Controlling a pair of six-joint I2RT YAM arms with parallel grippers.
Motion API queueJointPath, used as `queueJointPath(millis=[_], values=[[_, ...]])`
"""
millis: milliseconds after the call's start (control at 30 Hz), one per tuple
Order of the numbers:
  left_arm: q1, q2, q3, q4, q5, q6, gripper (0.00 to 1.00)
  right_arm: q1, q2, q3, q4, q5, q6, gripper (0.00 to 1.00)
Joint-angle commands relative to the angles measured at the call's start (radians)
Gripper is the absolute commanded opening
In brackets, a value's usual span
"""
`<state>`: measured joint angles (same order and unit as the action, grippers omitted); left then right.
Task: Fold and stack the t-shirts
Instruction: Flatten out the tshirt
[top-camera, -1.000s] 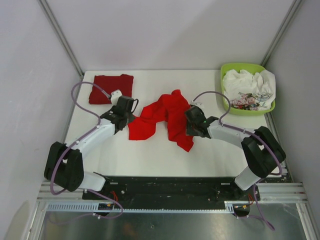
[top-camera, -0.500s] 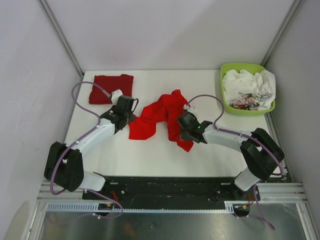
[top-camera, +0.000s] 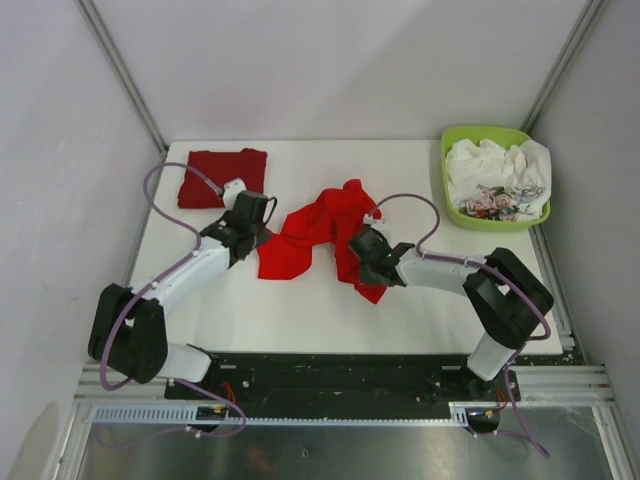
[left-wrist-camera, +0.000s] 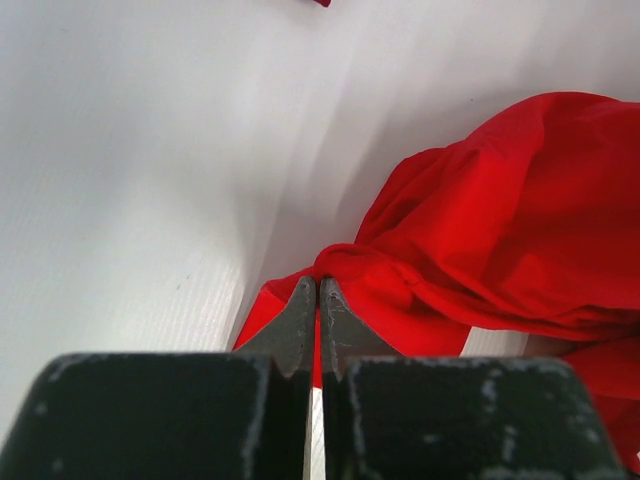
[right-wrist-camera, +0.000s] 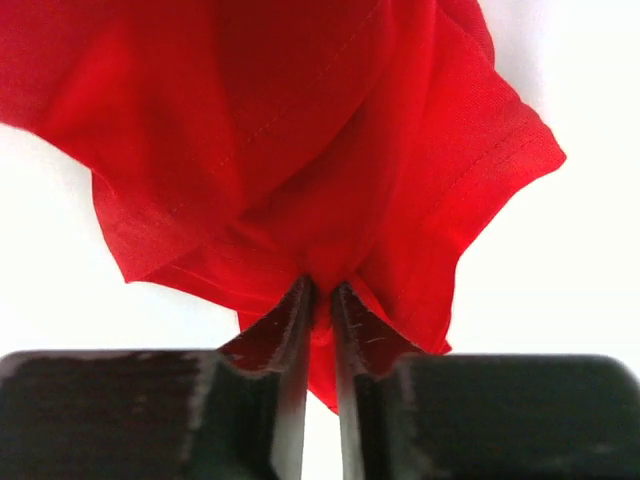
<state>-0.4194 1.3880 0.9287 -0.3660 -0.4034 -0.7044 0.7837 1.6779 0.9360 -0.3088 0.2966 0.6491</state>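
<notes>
Sprawling crumpled, bright red t-shirt (top-camera: 318, 228) long axis left-right across table (top-camera: 300, 320).

bright red t-shirt (top-camera: 322, 225), dark red t-shirt (top-camera: 222, 177), lime basket (top-camera: 485, 130).

**Room around the bright red t-shirt (top-camera: 325, 235)**

Blocked on its left flank by the left tool (top-camera: 268, 237), pinched shut onto the cloth edge, with the left arm (top-camera: 190, 275) slanting away to the near-left. Blocked on its near-right flank by the right tool (top-camera: 360, 262), clamped on a bunched fold, with the right arm (top-camera: 440, 270) and a looping cable (top-camera: 405, 198) trailing off to the right. Open on the near side between the two arms: bare surface (top-camera: 300, 315). Open on the far side as well, up to the back wall (top-camera: 340, 60). Farther out to the far-left, a folded dark red t-shirt (top-camera: 222, 177). Well off to the far-right, a green basket (top-camera: 448, 185) heaped with white cloth (top-camera: 490, 165).
</notes>
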Motion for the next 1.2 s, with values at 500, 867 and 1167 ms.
queueJointPath(millis=[500,867,1167], values=[[0.005,-0.157,0.198,-0.035,-0.229,0.277,0.00,-0.198,-0.555,0.274,-0.319,0.256,-0.116,0.00],[0.007,0.053,0.463,-0.044,-0.052,0.413,0.00,-0.237,-0.544,0.216,-0.393,0.140,-0.046,0.00],[-0.007,0.427,0.702,-0.097,0.281,0.355,0.65,-0.405,-0.347,0.009,-0.201,-0.041,-0.031,0.11]])
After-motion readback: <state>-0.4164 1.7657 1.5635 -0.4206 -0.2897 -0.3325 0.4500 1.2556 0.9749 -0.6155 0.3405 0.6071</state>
